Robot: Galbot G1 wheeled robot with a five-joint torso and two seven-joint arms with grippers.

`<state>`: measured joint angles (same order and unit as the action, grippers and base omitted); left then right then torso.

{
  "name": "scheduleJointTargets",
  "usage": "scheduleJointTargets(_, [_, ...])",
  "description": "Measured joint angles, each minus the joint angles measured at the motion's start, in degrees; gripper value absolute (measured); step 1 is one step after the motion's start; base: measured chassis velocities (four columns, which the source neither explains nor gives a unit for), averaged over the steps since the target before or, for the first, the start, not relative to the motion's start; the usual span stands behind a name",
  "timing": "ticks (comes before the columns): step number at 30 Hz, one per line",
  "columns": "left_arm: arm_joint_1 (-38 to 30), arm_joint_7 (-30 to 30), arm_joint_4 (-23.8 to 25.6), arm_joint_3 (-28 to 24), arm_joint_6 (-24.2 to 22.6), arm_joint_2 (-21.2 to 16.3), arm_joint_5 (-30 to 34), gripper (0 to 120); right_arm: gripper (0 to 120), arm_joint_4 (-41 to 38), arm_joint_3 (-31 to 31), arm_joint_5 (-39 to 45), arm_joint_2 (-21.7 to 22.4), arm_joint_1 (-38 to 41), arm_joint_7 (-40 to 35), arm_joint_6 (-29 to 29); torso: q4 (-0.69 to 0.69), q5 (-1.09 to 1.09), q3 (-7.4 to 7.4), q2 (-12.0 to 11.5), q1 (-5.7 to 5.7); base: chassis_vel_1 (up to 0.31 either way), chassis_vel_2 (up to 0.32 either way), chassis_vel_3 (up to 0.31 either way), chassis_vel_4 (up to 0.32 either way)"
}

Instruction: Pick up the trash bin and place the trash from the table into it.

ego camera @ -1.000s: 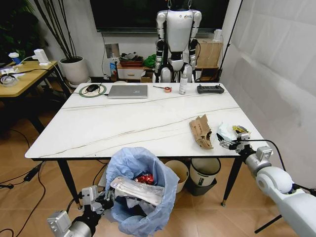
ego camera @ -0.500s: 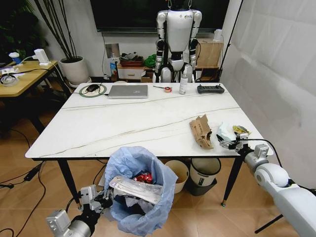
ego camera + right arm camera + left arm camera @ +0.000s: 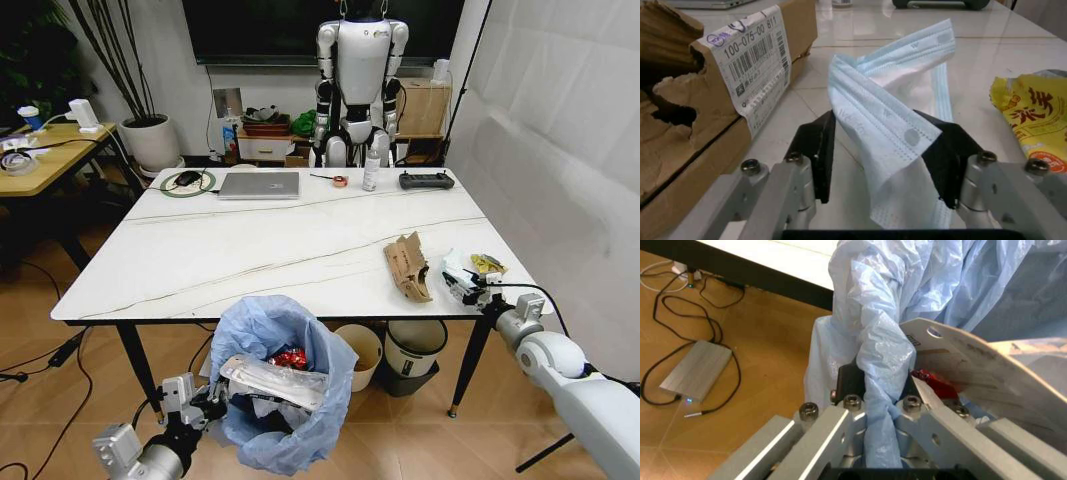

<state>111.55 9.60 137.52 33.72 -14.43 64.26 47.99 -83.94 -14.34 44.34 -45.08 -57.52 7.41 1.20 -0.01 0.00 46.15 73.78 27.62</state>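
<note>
While I'm working the near right corner of the table [image 3: 200, 250], I'm keeping the bin [image 3: 280, 395] hanging low in front of the near edge, below tabletop level. Left gripper [image 3: 883, 405] is clamped on a bunched fold of the blue bag at the rim; jaws are narrow, holding plastic and not the bin wall as far as I can tell. Bin is already carrying a flat pale package and a red wrapper.

Right gripper [image 3: 883, 155] is sitting low over the tabletop with a light-blue face mask [image 3: 890, 115] standing between its black pads [image 3: 819, 150]. Jaws are partly open around it; I'm judging them not yet tight, since a gap shows on each side.

For this step I'm wanting the pads pinching the folded middle of the mask, not the loose ear loop, so it's not sliding out on the lift. Mask is limp, so I'm expecting it to droop and drag.

Around it: torn cardboard [image 3: 407, 266] with a barcode label is lying just beside the gripper on the inner side, close enough to get nudged. Yellow wrapper [image 3: 1032, 122] is lying just beside on the outer side, near the table edge, and could be knocked off. I'm lifting straight up to miss both.

Far side of the table: laptop [image 3: 259, 185], bottle, black controller [image 3: 426, 180], well apart, not in the way. Cream bin and a white bin under the table are sitting near the carry path; I'm staying above them.
</note>
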Motion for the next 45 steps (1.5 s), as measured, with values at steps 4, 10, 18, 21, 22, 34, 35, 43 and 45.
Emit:
scheduleJointTargets(4, [0.02, 0.00, 0.03, 0.01, 0.00, 0.05, -0.06, 0, 26, 0.22, 0.26, 0.01, -0.12, 0.15, 0.58, -0.17, 0.00, 0.00, 0.00, 0.00, 0.00, 0.000, 0.000, 0.000, 0.000])
scheduleJointTargets(10, [-0.10, 0.00, 0.04, -0.04, 0.00, 0.16, -0.11, 0, 6, 0.44, 0.78, 0.02, -0.33, 0.49, 1.21, -0.64, 0.00, -0.01, 0.00, 0.00, 0.00, 0.000, 0.000, 0.000, 0.000])
scheduleJointTargets(18, [-0.11, -0.01, 0.16, -0.01, 0.00, 0.03, -0.14, 0, 0, 0.73, 1.18, 0.74, -0.64, 1.29, 2.01, -1.41, 0.00, 0.00, 0.00, 0.00, 0.00, 0.000, 0.000, 0.000, 0.000])
scheduleJointTargets(21, [-0.13, -0.03, 0.20, -0.03, 0.00, -0.02, -0.12, 0, 0, 0.64, 1.29, 1.75, -0.65, 1.78, 2.27, -1.87, 0.00, 0.00, 0.00, 0.00, 0.00, 0.000, 0.000, 0.000, 0.000])
scheduleJointTargets(22, [-0.13, -0.03, 0.19, -0.04, 0.00, -0.02, -0.12, 0, 0, 0.63, 1.34, 1.88, -0.66, 1.91, 2.35, -2.03, 0.00, 0.00, 0.00, 0.00, 0.00, 0.000, 0.000, 0.000, 0.000])
scheduleJointTargets(34, [-0.16, -0.13, 0.26, -0.22, 0.00, -0.09, -0.14, 0, 0, 0.62, 1.44, 3.18, -0.78, 3.00, 3.17, -3.18, 0.00, 0.00, 0.00, 0.00, 0.00, 0.000, 0.000, 0.000, 0.000])
scheduleJointTargets(35, [-0.16, -0.16, 0.29, -0.24, 0.00, -0.11, -0.14, 0, 0, 0.54, 1.34, 3.29, -0.76, 3.13, 3.30, -3.51, 0.00, 0.00, 0.00, 0.00, 0.00, 0.000, 0.000, 0.000, 0.000])
scheduleJointTargets(43, [-0.20, -0.34, 0.42, -0.90, 0.03, -0.71, -0.37, 0, 0, -4.25, 1.82, 7.01, 0.64, 4.93, 4.54, -5.67, 0.00, -0.02, -0.01, 0.00, 0.00, 0.000, 0.000, 0.000, 0.000])
scheduleJointTargets(45, [-0.16, -0.39, 0.43, -1.08, 0.03, -0.91, -0.51, 0, 0, -6.65, 2.78, 8.45, 1.31, 5.08, 5.77, -6.71, 0.00, 0.01, 0.00, 0.00, 0.00, 0.000, 0.000, 0.000, 0.000])
